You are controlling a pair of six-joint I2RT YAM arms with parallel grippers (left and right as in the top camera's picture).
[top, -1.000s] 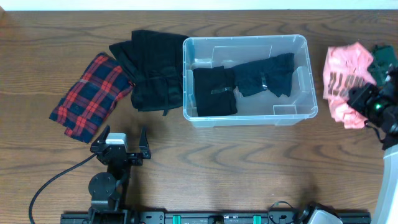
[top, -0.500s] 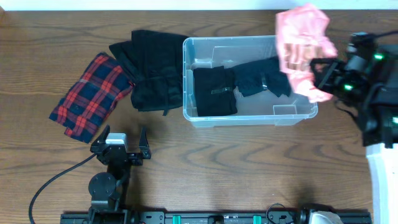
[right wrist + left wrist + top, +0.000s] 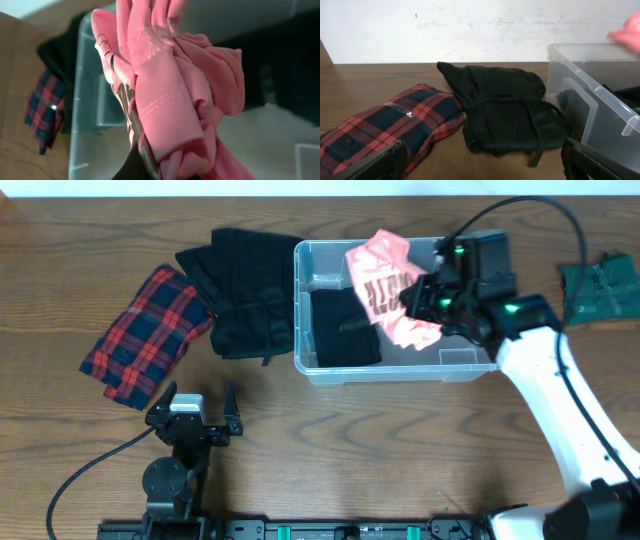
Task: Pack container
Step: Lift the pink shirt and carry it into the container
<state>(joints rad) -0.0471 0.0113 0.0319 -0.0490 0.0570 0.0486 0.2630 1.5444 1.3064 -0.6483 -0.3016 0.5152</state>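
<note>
The clear container (image 3: 400, 370) sits toward the back middle of the wooden surface (image 3: 400, 450), with a folded black garment (image 3: 345, 328) lying in its left half. The right gripper (image 3: 418, 300) hangs over the bin, clenched on a bunched-up pink shirt (image 3: 388, 290) that dangles above the middle of the opening. Just left of the container there's a pile of black clothes (image 3: 245, 295), and a red plaid piece (image 3: 150, 330) touches its far side. Some green fabric (image 3: 598, 280) is off to the right. The left gripper (image 3: 198, 398) rests near the front edge with its jaws spread wide, holding nothing.
</note>
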